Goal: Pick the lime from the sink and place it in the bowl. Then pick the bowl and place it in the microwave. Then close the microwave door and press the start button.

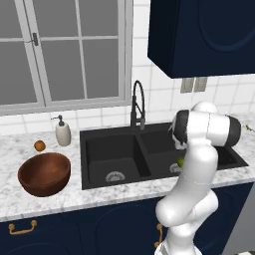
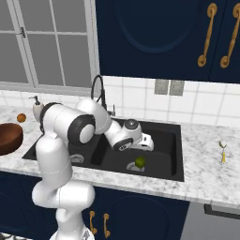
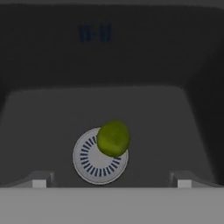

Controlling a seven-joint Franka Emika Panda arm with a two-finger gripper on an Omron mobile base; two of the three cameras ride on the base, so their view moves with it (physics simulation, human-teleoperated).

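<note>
The lime (image 3: 113, 138) lies on the round drain (image 3: 99, 156) in the sink's (image 2: 168, 136) right basin. The gripper (image 3: 111, 179) hangs above it, jaws spread wide and empty.

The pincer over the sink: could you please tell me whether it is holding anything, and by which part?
Nothing is held. The pincer is open above the lime, which lies untouched on the drain in the sink.

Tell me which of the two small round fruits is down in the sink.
The lime, yellow-green, lies on the round drain in the sink basin below the gripper. The orange fruit sits on the counter behind the bowl.
</note>
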